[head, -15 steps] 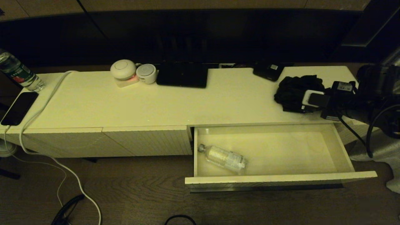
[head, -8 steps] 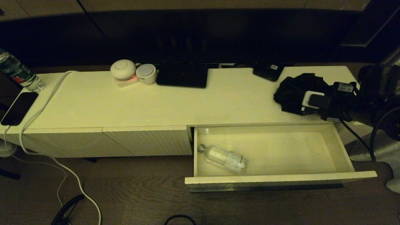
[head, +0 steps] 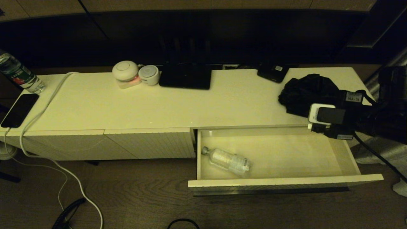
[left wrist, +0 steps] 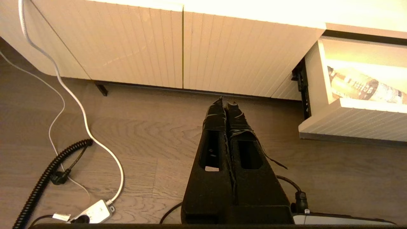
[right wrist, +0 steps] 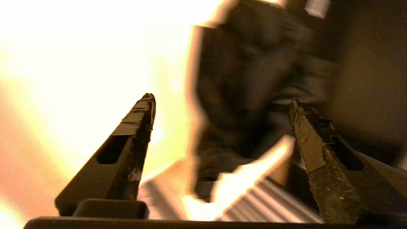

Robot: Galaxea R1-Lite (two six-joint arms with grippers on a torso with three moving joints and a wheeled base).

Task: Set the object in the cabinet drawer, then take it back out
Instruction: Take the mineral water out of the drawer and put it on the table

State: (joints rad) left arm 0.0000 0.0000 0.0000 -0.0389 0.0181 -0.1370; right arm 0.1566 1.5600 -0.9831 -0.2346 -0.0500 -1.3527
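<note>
The cabinet drawer (head: 286, 182) is pulled out of the cabinet (head: 159, 105) at the right. A clear plastic bottle (head: 229, 161) lies on its side in the drawer's left part, also seen in the left wrist view (left wrist: 359, 87). My right arm (head: 330, 119) hovers above the drawer's back right corner, far from the bottle. Its gripper (right wrist: 222, 101) is open with nothing between the fingers. My left gripper (left wrist: 226, 103) is shut and empty, low over the floor in front of the closed ribbed panels (left wrist: 241, 57).
A black cloth bundle (head: 305, 92) lies on the cabinet top beside my right arm. Further along stand a small black box (head: 273, 73), a flat black device (head: 186, 76), two round white devices (head: 125, 70), a phone (head: 19, 109), another bottle (head: 19, 74) and a white cable (head: 47, 98).
My right arm has moved back and slightly up, from over the cabinet top beside the black cloth to above the drawer's back right corner. The bottle and drawer have not moved.
</note>
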